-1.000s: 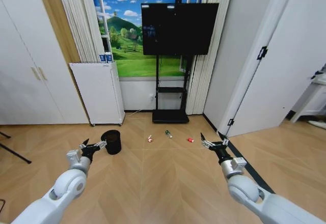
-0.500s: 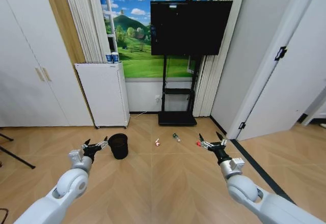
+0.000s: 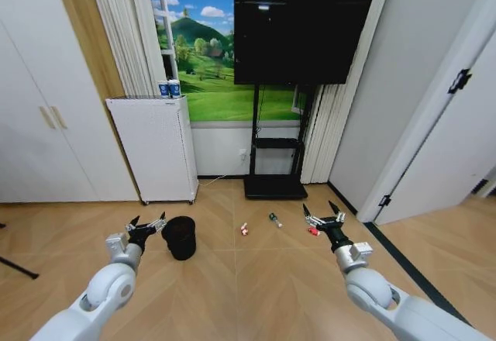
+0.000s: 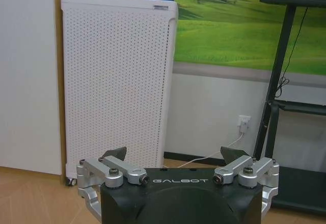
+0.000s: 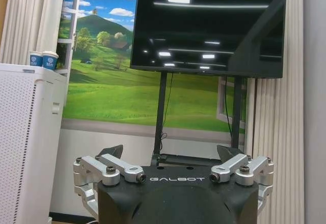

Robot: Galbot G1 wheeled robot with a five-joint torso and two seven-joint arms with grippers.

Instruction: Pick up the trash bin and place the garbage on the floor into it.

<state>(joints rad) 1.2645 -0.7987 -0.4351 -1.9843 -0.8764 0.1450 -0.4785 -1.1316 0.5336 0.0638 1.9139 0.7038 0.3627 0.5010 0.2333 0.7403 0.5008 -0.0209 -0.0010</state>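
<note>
Both claws up and spread, holding nothing: left claw (image 3: 146, 225) forward on my left, right claw (image 3: 324, 219) forward on my right, fingers wide apart on each. Wrist views agree: left claw (image 4: 178, 169) and right claw (image 5: 172, 163) have empty space between the fingertips.

Step in hand, as I read it: approach. Nothing grasped, nothing binned.

Trash bin (image 3: 179, 237) stands upright on the wood floor (image 3: 256, 294), just past my left claw and a little to its right. Next move calls for getting lower and closer, then taking the bin by its rim with the left claw, since that arm is nearest.

Garbage lies on the floor in a loose row to the right of the bin: red-and-white wrapper (image 3: 244, 229), dark green bottle (image 3: 273, 219), red piece (image 3: 313, 231). The red piece sits just under my right claw's line of sight, so that arm suits the pickups.

Farther back: white perforated cabinet (image 3: 157, 149) against the wall with two blue-and-white paper cups (image 3: 169, 88) on top, not litter. Black TV (image 3: 302, 37) on a stand (image 3: 277, 151).

Writing: "GALBOT" on both claw bodies. Cup print too small to read.
</note>
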